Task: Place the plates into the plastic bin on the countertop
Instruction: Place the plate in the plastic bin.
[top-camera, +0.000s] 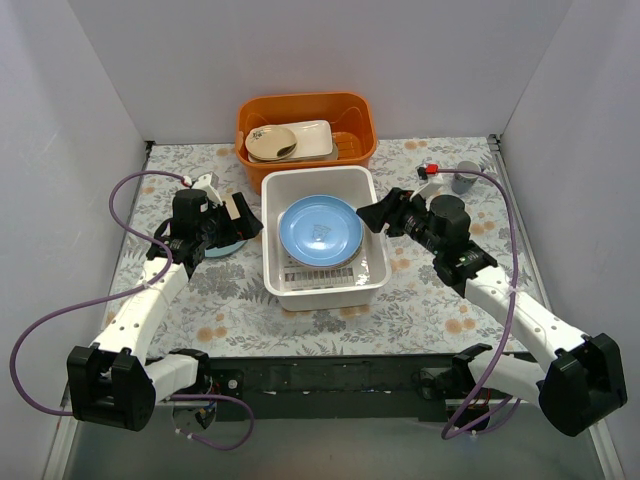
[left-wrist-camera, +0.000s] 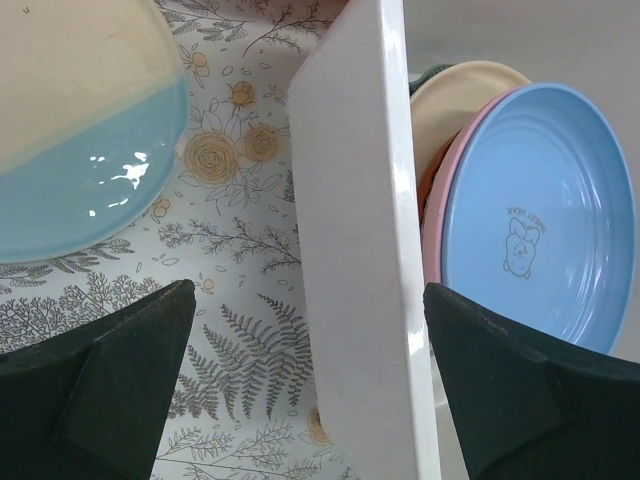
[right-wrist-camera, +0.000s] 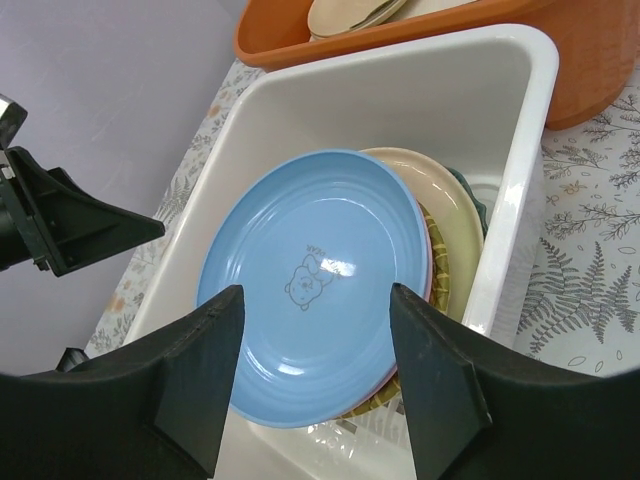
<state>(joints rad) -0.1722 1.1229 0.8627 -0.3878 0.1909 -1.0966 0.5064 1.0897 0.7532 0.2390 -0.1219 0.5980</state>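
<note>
The white plastic bin (top-camera: 315, 181) stands mid-countertop (top-camera: 420, 300) and holds a leaning stack of plates. A light blue plate (top-camera: 320, 230) (right-wrist-camera: 310, 280) lies on top, free of both grippers. Under it show a pink edge (left-wrist-camera: 434, 200), a yellow woven-look plate (right-wrist-camera: 441, 272), a cream plate (right-wrist-camera: 452, 208) and a teal rim (right-wrist-camera: 468, 190). My right gripper (top-camera: 372, 215) (right-wrist-camera: 315, 290) hovers open over the bin's right side, holding nothing. My left gripper (top-camera: 250, 222) (left-wrist-camera: 308, 290) is open, straddling the bin's left wall (left-wrist-camera: 350, 200). A cream-and-pale-blue plate (left-wrist-camera: 80, 130) (top-camera: 228, 246) lies on the countertop beside it.
An orange tub (top-camera: 305, 112) sits right behind the bin, holding a beige oval dish and a cream rectangular dish. A grey mug (top-camera: 464, 180) stands at the back right. White walls close in three sides.
</note>
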